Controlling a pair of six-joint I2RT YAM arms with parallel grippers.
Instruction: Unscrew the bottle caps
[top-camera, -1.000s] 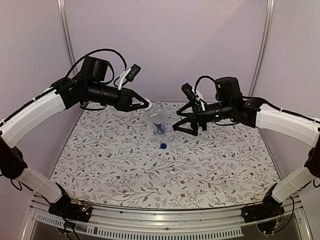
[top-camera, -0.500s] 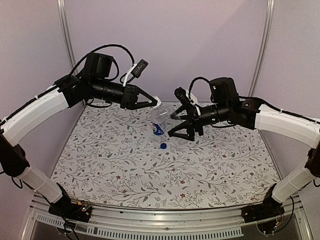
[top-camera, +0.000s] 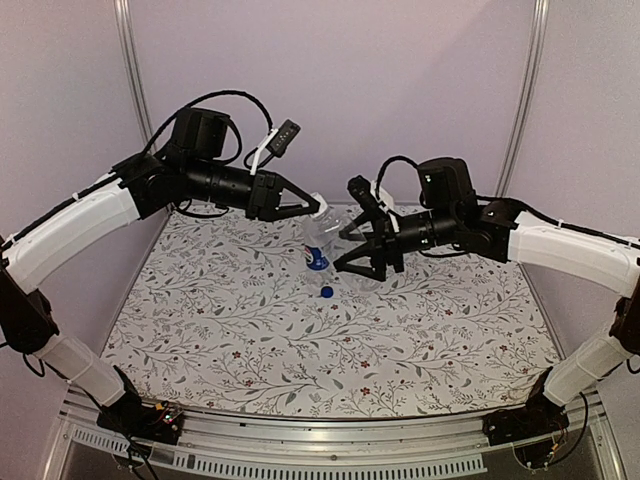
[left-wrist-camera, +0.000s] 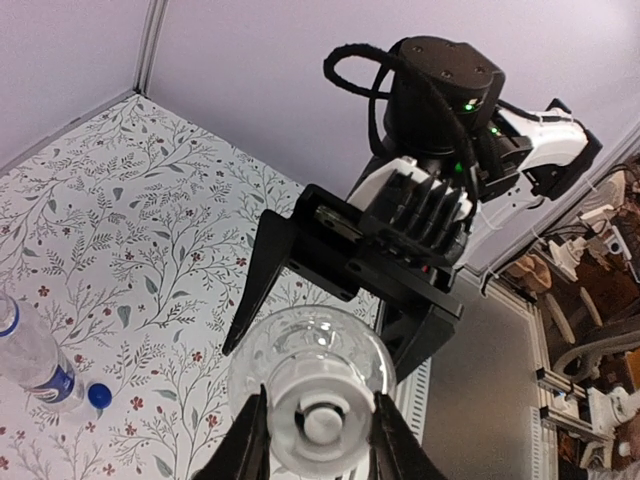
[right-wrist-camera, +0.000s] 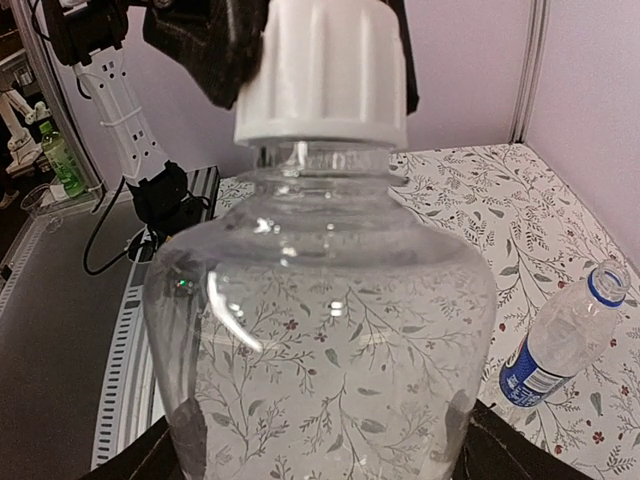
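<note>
A clear unlabelled bottle (top-camera: 323, 233) hangs in the air over the back of the table. My left gripper (top-camera: 317, 205) is shut on its white cap (right-wrist-camera: 325, 75), with the fingers (left-wrist-camera: 250, 440) pinching the cap's sides (left-wrist-camera: 318, 420). My right gripper (top-camera: 341, 251) is open, its jaws standing either side of the bottle's body (right-wrist-camera: 320, 330), close to its walls. The labelled bottle (right-wrist-camera: 560, 345) stands capless on the cloth, and its blue cap (top-camera: 326, 292) lies beside it.
A floral cloth (top-camera: 300, 340) covers the table. Lilac walls with metal posts (top-camera: 128, 60) close in the back and sides. Both arm bases are bolted at the near rail (top-camera: 330, 455).
My left gripper has moved right with the capped clear bottle. The right gripper has come in around the bottle's body and its jaws have narrowed.
</note>
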